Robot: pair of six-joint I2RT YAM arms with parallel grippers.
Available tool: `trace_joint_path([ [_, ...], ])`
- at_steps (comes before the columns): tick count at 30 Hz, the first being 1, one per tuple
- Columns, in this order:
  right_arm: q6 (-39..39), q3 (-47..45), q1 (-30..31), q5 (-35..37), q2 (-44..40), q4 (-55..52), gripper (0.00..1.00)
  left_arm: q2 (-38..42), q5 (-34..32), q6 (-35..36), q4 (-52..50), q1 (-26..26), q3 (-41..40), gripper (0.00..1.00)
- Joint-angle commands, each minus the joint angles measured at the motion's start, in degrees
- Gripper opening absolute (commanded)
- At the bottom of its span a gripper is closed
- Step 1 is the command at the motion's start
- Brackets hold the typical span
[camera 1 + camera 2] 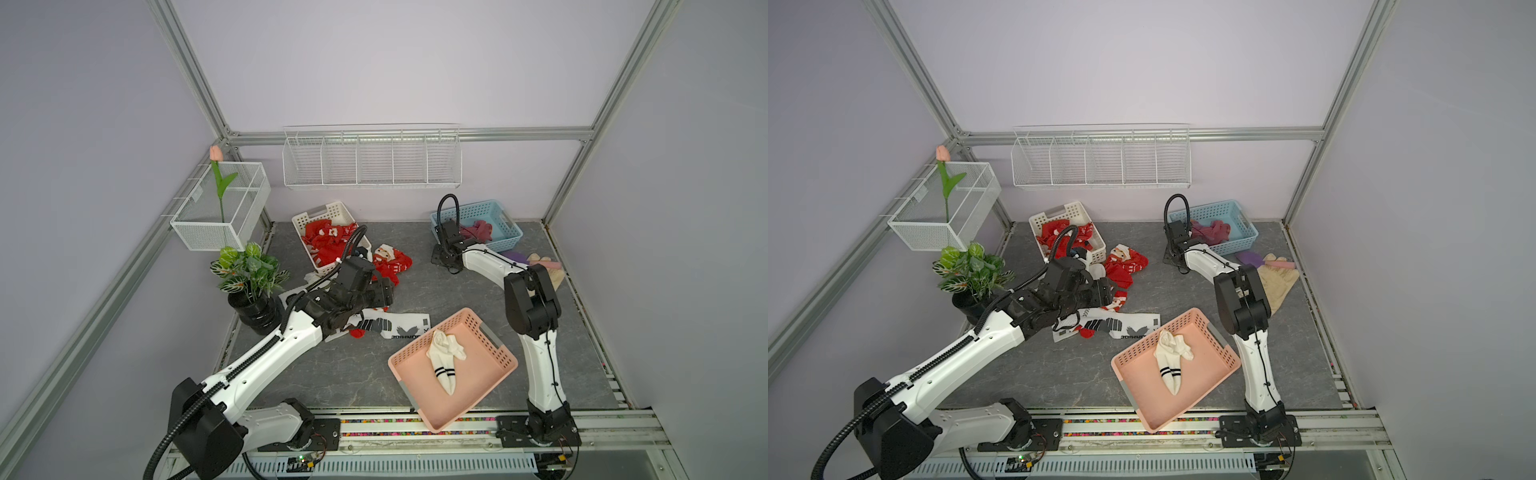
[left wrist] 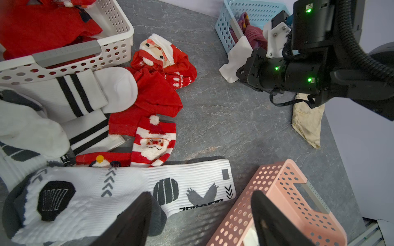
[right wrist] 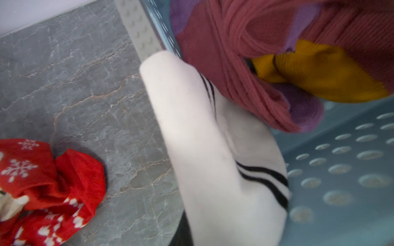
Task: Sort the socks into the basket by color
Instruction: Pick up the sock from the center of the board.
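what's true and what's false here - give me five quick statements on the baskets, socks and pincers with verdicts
1. The pink basket holds one white black-striped sock. True.
2. The left pincer is shut on a red sock. False: it is open and empty, by the long white sock.
3. The white basket holds red socks. True.
4. The blue basket is empty. False: purple-maroon socks lie in it.
5. The right pincer is shut on a draped white sock at the blue basket's rim. True.
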State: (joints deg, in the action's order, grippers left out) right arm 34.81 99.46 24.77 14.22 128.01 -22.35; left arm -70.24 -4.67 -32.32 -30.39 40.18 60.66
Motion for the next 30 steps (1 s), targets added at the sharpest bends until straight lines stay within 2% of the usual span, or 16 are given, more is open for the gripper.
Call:
trace_joint_path([
  [1, 0.4, -2.5, 0.1, 0.9, -4.1, 2.8, 0.07, 0.6, -1.0, 0.5, -0.8, -0.1, 1.7, 0.69],
  [9, -1.0, -4.5, 1.3, -1.1, -8.4, 4.9, 0.07, 0.7, -0.8, 0.1, -0.2, -0.1, 1.0, 0.70],
  [15, -3.7, -3.0, 1.5, -5.4, -12.1, 2.9, 0.07, 1.2, -0.9, 0.0, -0.1, -0.1, 0.1, 0.70],
  [21, -7.2, -5.4, 2.0, -13.3, -18.3, -1.3, 0.07, 1.6, -2.5, -0.6, -0.4, -0.2, -0.6, 0.74],
  [28, -11.7, -12.6, 3.5, -21.5, -30.0, -7.1, 0.07, 1.4, -3.4, -0.5, -0.9, -0.3, -0.7, 0.76],
  [30, -13.8, -14.5, 4.2, -25.8, -33.0, -9.0, 0.07, 1.4, -3.6, -0.5, -1.1, -0.3, -0.7, 0.77],
])
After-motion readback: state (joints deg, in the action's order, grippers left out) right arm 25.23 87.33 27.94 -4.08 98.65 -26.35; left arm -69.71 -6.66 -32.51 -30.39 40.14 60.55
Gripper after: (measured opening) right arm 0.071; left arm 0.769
